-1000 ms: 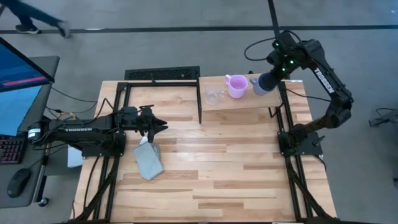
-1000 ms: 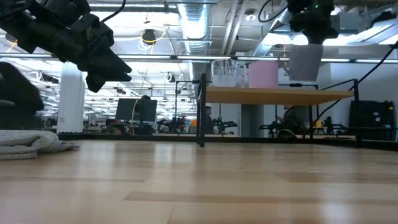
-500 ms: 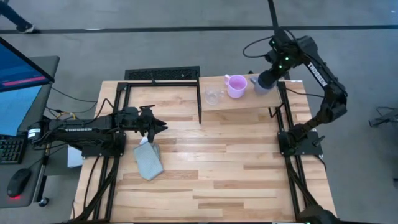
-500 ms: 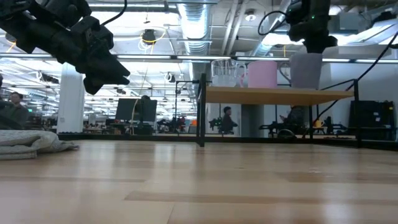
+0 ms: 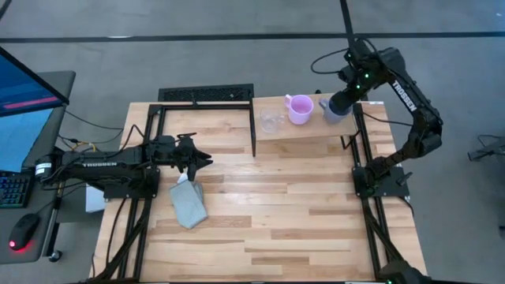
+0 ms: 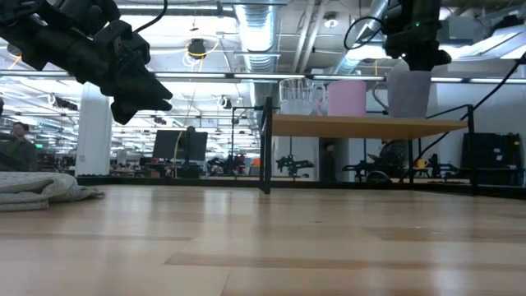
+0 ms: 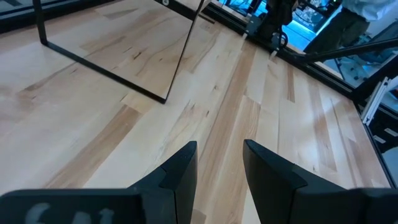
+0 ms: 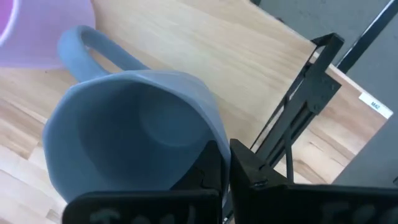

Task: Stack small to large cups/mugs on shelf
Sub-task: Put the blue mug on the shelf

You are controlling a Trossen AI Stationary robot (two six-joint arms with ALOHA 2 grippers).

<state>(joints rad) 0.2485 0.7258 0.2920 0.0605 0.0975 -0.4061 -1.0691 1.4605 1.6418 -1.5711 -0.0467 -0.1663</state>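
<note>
Blue-grey mug [image 5: 331, 108] is seen in the high view at the right end of the shelf [image 5: 316, 130], with the right gripper [image 5: 341, 100] directly over it. Pink mug [image 5: 300, 109] sits at the blue mug's 9 o'clock, the clear glass cup [image 5: 271, 121] further toward 9. Left gripper [image 5: 201, 160] is parked over the table [image 5: 276, 213], a folded cloth [image 5: 188, 203] at its 6 o'clock.

Low view: all three vessels are lined up on the shelf [image 6: 353, 125]; the blue-grey mug [image 6: 408, 92] is met from 12 o'clock by the right gripper [image 6: 417, 62].

Left wrist view: fingers [image 7: 180, 171] are held apart over bare wood.

Right wrist view: the blue-grey mug [image 8: 124, 134] rim is pinched between closed fingers [image 8: 214, 168].
</note>
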